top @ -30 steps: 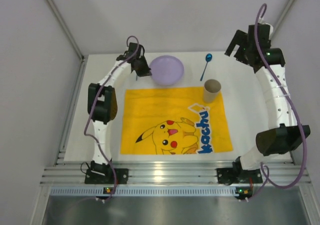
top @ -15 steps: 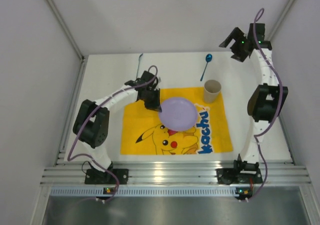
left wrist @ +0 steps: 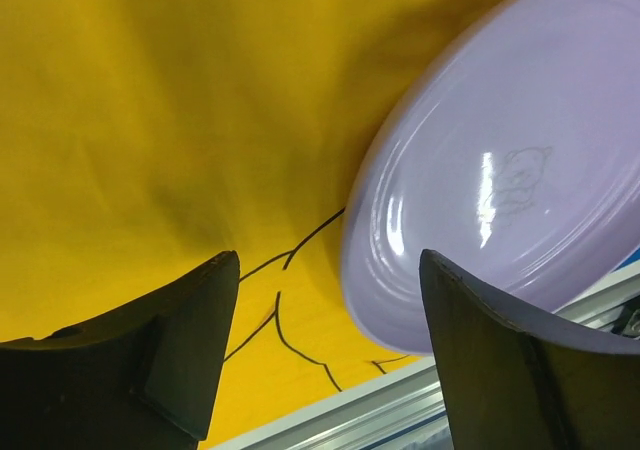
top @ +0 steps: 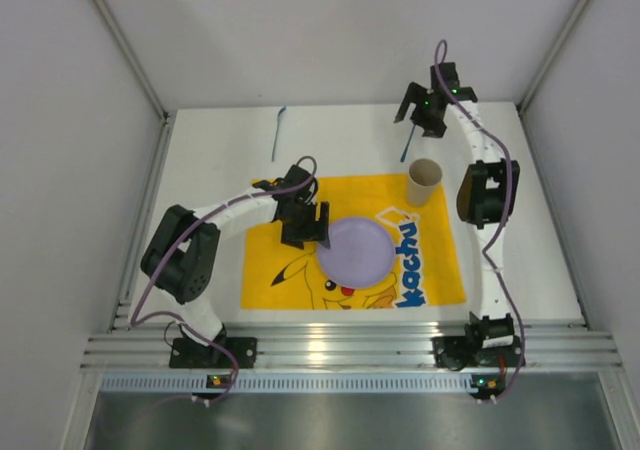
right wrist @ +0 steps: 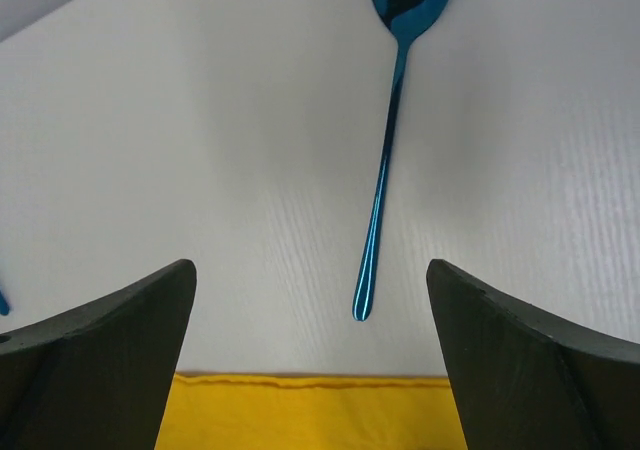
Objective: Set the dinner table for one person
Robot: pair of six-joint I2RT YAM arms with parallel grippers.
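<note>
My left gripper (left wrist: 328, 280) stands with its jaws apart just beside the left rim of the lavender plate (top: 357, 249), holding nothing. The plate lies at the middle of the yellow Pikachu mat (top: 262, 240) on the white dinner table (top: 200, 170), where I judge a single setting wants it. My right gripper (right wrist: 310, 280) hangs wide open over the handle end of the blue spoon (right wrist: 385, 170), lined up, I think, for a pick. The paper cup (top: 424, 180) stands on the mat's far right corner. A thin blue utensil (top: 278, 135) lies far left, untouched.
</note>
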